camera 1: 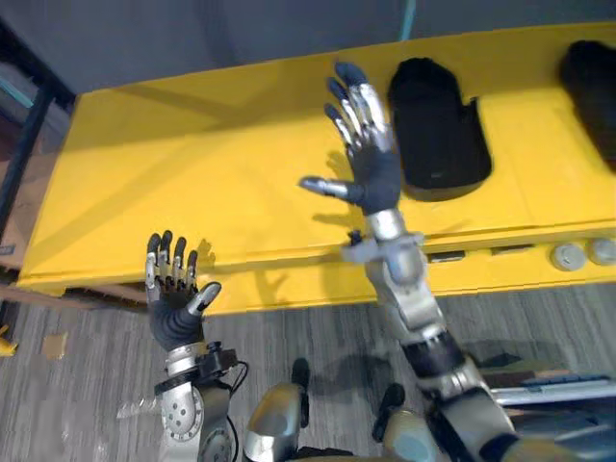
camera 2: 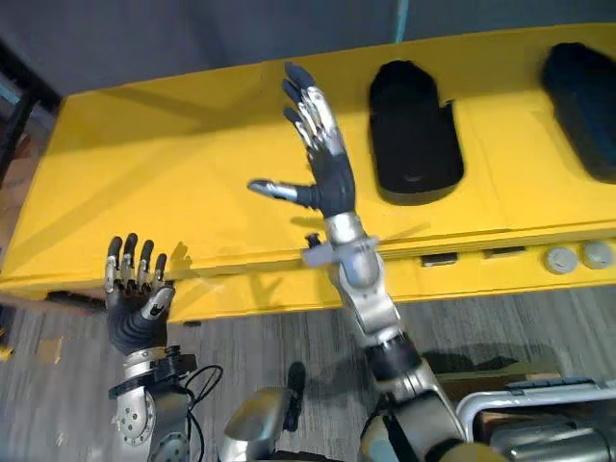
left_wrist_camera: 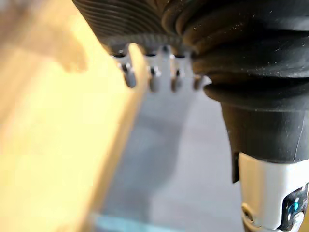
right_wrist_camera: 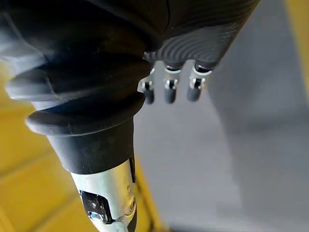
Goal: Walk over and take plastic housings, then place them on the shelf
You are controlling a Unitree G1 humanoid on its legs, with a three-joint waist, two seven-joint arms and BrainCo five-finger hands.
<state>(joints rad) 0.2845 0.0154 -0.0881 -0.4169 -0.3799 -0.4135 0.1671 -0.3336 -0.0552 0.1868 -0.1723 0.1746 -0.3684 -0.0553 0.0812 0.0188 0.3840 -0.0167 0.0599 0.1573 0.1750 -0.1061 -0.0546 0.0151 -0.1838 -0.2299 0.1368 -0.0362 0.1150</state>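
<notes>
A black plastic housing [camera 1: 438, 130] lies flat on the yellow table [camera 1: 192, 183], right of its middle. A second black housing [camera 1: 592, 87] sits at the right edge of my view. My right hand [camera 1: 371, 159] is raised over the table just left of the first housing, fingers straight and spread, thumb out, holding nothing. My left hand [camera 1: 173, 298] is held up at the table's front edge on the left, fingers straight, also empty. In the right wrist view the fingers [right_wrist_camera: 169, 89] point away, straight.
Two round grey discs lie on the ledge below the table top at the right. A dark frame [camera 1: 24, 144] stands at the table's left end. Grey floor [camera 1: 318, 337] lies in front of the table, with the rim of a grey bin [camera 1: 558, 390] at lower right.
</notes>
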